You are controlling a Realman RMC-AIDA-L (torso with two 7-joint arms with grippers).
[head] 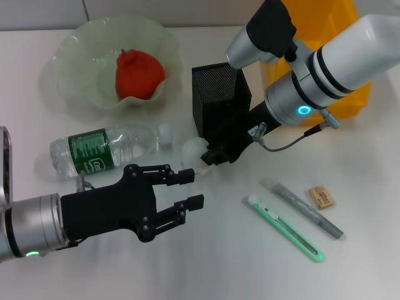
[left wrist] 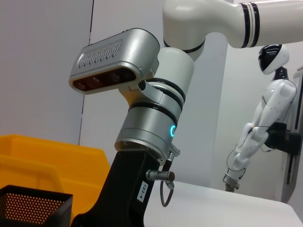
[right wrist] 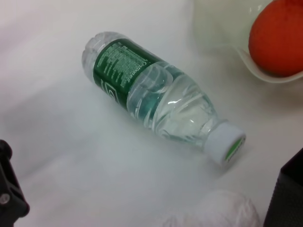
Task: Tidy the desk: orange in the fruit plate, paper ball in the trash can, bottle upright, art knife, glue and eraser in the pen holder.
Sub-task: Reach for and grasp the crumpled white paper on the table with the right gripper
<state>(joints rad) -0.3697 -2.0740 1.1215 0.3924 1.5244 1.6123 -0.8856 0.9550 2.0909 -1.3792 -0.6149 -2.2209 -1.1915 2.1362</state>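
An orange (head: 139, 74) lies in the pale green fruit plate (head: 75, 47) at the back left. A clear bottle (head: 106, 150) with a green label lies on its side in front of the plate; it also shows in the right wrist view (right wrist: 156, 94). A white paper ball (head: 192, 150) sits by the bottle cap, next to the black mesh pen holder (head: 219, 103). My right gripper (head: 215, 155) is low beside the holder, right at the paper ball (right wrist: 222, 210). My left gripper (head: 189, 189) is open and empty, just in front of the bottle. A green art knife (head: 284, 228), grey glue stick (head: 303, 208) and eraser (head: 322, 196) lie at the right front.
A yellow bin (head: 325, 37) stands at the back right behind my right arm; it shows in the left wrist view (left wrist: 42, 156) beside the pen holder (left wrist: 33, 208). The orange (right wrist: 279, 38) shows in the right wrist view.
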